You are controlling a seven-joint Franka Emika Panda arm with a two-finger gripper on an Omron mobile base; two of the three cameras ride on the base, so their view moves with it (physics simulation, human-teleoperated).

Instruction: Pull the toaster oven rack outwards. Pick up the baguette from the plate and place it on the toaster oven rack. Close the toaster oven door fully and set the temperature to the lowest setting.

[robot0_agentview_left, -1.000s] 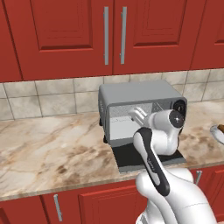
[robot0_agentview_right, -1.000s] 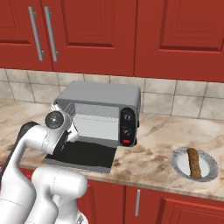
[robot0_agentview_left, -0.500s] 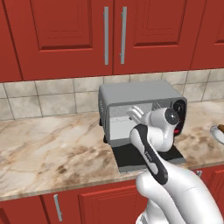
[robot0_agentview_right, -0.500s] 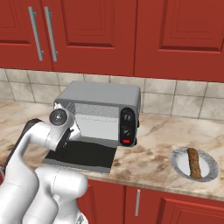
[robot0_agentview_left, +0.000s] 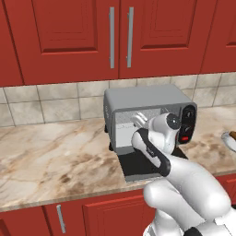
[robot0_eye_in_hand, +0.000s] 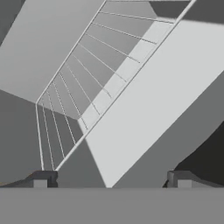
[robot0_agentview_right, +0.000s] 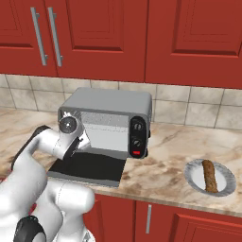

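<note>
The rack (robot0_eye_in_hand: 83, 83) is seen inside the oven (robot0_agentview_left: 150, 117) at mid-frame, its wires fanning across the hand view's upper left. The claw (robot0_eye_in_hand: 111, 181), spread wide and empty, should be eased onto the front wire, closed, then drawn straight out over the lowered door (robot0_agentview_right: 87, 168).

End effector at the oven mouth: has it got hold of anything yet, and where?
Nothing is held. The end effector is open, its fingertips spread wide in front of the toaster oven rack, with nothing between them. The baguette lies on the plate.
</note>
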